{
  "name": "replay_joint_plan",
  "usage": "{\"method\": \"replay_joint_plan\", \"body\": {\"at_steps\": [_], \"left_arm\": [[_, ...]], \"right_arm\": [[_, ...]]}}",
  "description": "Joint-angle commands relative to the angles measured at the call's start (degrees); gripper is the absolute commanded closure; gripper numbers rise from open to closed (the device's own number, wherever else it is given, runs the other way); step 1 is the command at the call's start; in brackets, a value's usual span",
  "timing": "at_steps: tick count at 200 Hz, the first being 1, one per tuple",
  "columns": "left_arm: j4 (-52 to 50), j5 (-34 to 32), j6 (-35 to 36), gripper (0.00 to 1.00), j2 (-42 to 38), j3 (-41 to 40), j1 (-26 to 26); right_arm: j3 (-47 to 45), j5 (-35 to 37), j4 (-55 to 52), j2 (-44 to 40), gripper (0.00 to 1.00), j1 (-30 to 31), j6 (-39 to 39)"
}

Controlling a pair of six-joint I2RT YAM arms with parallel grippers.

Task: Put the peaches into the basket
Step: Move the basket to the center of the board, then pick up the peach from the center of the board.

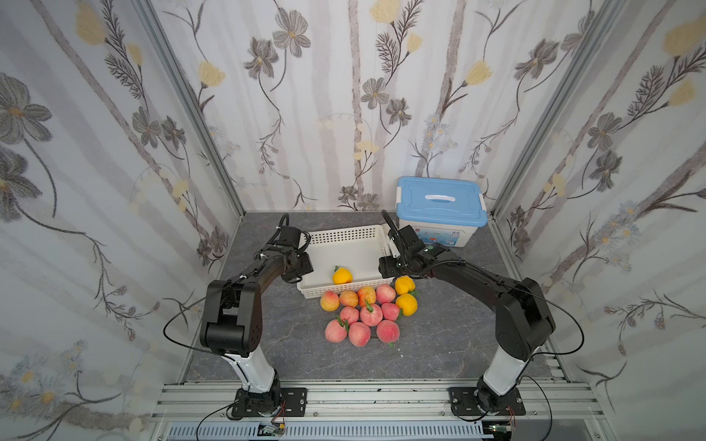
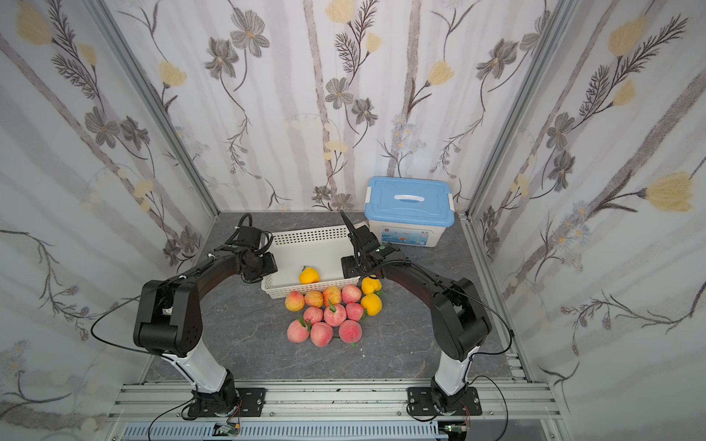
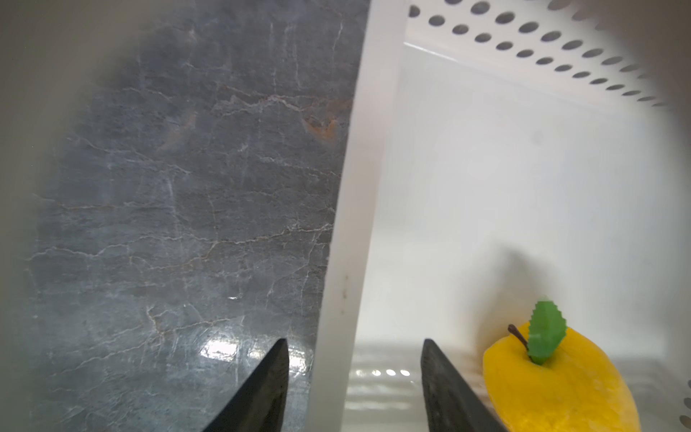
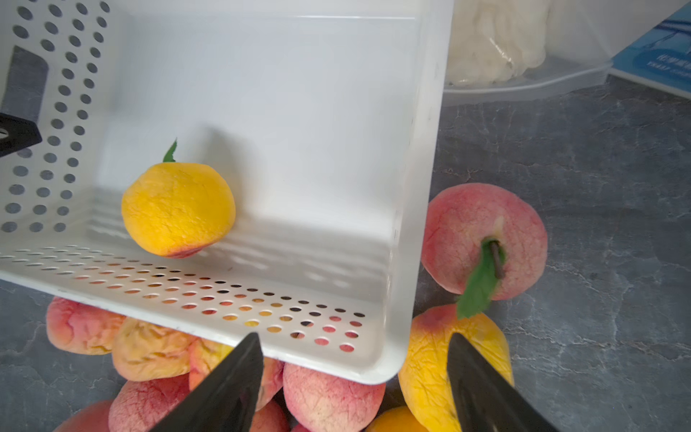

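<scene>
The white perforated basket (image 1: pixel 344 233) (image 2: pixel 305 235) stands mid-table with one yellow peach (image 1: pixel 342 275) (image 2: pixel 309 275) inside, near its front wall. Several pink and yellow peaches (image 1: pixel 370 315) (image 2: pixel 335 315) lie clustered on the table just in front of it. My left gripper (image 3: pixel 354 346) is open, its fingers either side of the basket's left wall (image 3: pixel 355 187), the yellow peach (image 3: pixel 553 377) beside one finger. My right gripper (image 4: pixel 355 338) is open over the basket's front right corner (image 4: pixel 422 224), above a yellow peach (image 4: pixel 430 355) and near a pink one (image 4: pixel 482 239). Neither holds anything.
A white box with a blue lid (image 1: pixel 441 202) (image 2: pixel 408 204) stands at the back right, just to the right of the basket's back right corner. Patterned walls close in the grey marbled table (image 1: pixel 439 336) on three sides. Both arm bases sit on the front rail.
</scene>
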Motion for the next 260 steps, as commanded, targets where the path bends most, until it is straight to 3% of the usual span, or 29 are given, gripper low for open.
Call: {"method": "replay_joint_plan", "body": {"at_steps": [1,50,106,131,170,260], "left_arm": [[-1.6,-1.1,0.3,0.37,-2.8,1.0,-0.7],[-5.4,-3.6,4.3,0.28,-13.7,-1.9,-9.4],[4.9,2.4,8.5,0.22,-22.7,-10.8,-28.2],[10.6,5.2,10.8,0.21,-24.2,-15.0,-33.7],[15.6,8.0,13.0,0.21,-27.0,-19.1,-37.2],[15.0,9.7,14.0,0.22,-31.3,-22.1,-37.6]], "right_arm": [[-1.7,-1.3,0.4,-4.1,0.19,-0.7,1.2],[-11.3,-3.4,-2.2,-15.1,0.17,-3.6,0.8],[-21.5,-7.9,-3.9,-22.4,0.14,-4.4,1.5],[-24.2,-10.4,-1.8,-22.5,0.14,-4.5,3.0],[-27.4,-10.9,1.2,-20.1,0.14,-4.4,4.0],[-25.2,-7.7,4.2,-11.0,0.21,-4.4,4.2]]}}
